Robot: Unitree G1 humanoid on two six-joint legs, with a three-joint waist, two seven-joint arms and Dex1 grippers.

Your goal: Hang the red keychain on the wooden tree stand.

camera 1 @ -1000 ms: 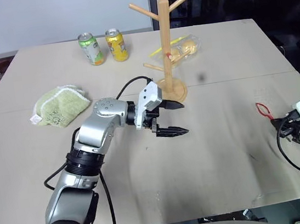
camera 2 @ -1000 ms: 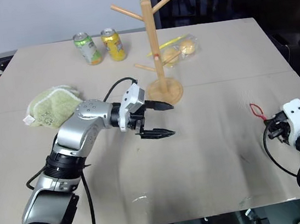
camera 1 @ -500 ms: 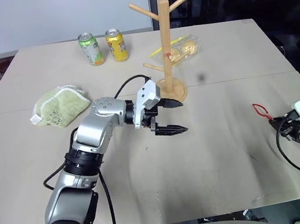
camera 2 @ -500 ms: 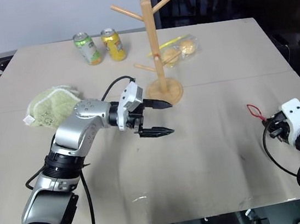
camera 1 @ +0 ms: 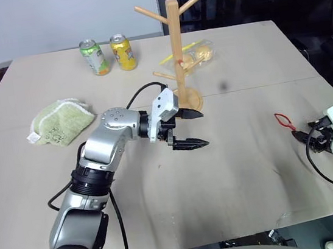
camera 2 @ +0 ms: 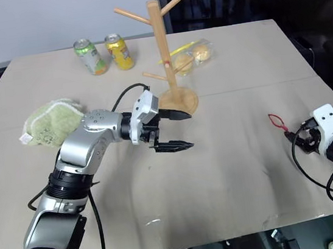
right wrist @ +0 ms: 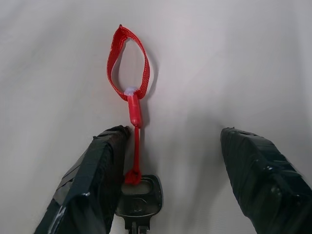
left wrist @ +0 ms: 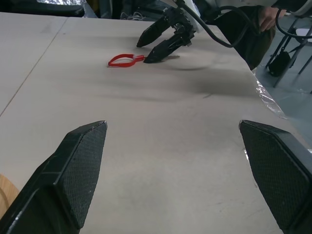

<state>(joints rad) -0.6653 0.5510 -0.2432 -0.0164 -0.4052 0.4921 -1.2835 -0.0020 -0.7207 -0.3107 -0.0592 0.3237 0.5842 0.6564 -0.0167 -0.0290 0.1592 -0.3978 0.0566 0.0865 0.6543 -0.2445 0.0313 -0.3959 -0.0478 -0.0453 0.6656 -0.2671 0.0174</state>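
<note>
Over at the right edge of the head view, the right gripper (camera 1: pixel 303 138) just let go: fingers now spread, red keychain (camera 1: pixel 284 120) flat on the table. Right wrist view: key sits between them. Wooden tree stand (camera 1: pixel 177 49) upper centre, so nothing's hung yet; left gripper (camera 1: pixel 195 129) spread and empty

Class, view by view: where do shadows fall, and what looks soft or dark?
Right wrist view: the red keychain is sharp, a faint shadow beside its loop. Left wrist view: a dark shadow lies under the right gripper. Left eye view: the background behind the wooden tree stand is dark.
</note>
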